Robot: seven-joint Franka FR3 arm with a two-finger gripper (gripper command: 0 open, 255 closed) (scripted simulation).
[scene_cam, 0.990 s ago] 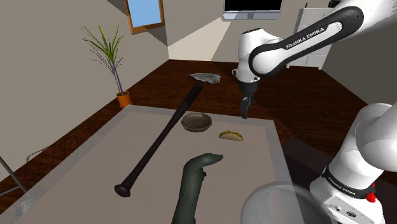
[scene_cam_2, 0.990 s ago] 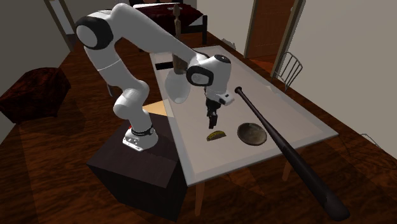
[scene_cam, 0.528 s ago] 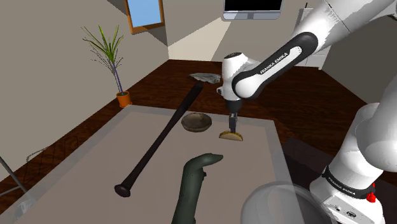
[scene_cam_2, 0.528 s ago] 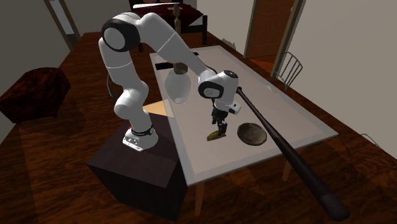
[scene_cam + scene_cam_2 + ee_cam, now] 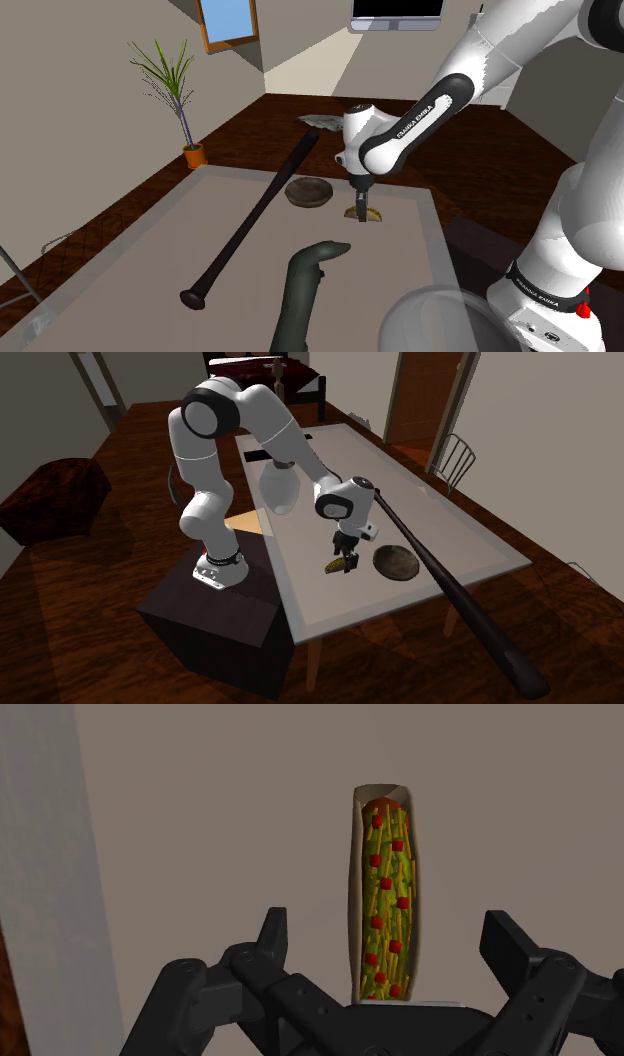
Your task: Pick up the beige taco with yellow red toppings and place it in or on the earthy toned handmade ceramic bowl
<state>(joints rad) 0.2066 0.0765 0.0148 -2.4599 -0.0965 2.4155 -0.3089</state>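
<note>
Light is even and moderate in all three views: no glare, no blur, no warping at the edges. The tabletop point(image 5: 150, 250) reads dull grey-beige. Above it the arm point(image 5: 215, 422) is your brightest surface, and the floor point(image 5: 100, 652) around it is dark. On it the taco point(image 5: 385, 884) renders crisp and saturated. The hand point(image 5: 388, 924) is flat black.

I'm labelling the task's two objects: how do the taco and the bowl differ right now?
The taco is a long, narrow beige shell with yellow and red filling; the bowl is round, wider and dark brown. The taco lies between the fingers of the open gripper, untouched by them; the bowl sits apart, beside the bat. Both rest on the table.
</note>
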